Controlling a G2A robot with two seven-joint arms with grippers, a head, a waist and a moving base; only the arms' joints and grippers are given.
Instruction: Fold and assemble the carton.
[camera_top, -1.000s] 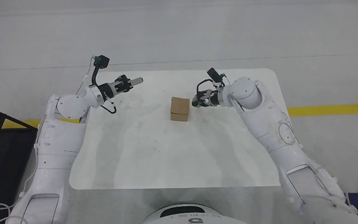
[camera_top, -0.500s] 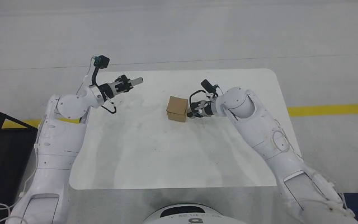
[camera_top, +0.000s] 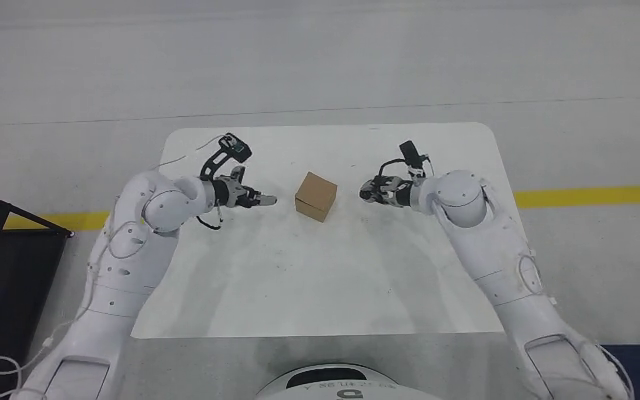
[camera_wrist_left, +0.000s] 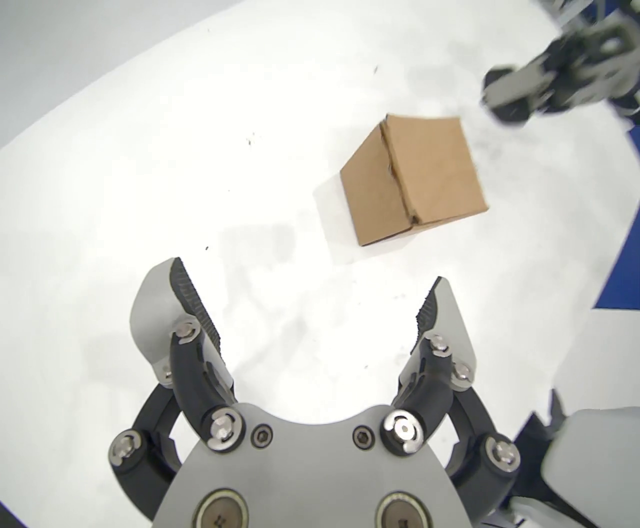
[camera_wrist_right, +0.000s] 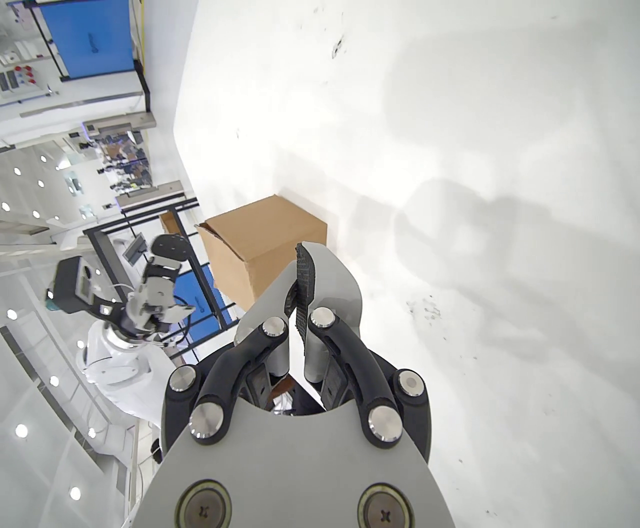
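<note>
The left claw (camera_wrist_left: 306, 277) hangs over the white table (camera_top: 300, 290) with its two fingers spread wide and nothing between them. The brown carton (camera_wrist_left: 415, 182) stands on the table ahead of its fingertips, near but not touching them (the side with the flap seam is turned toward this claw). On the other side of the carton is the right claw (camera_wrist_right: 302, 250), its fingers pressed together on nothing, with its tips pointing at the carton from near, with a gap between.
</note>
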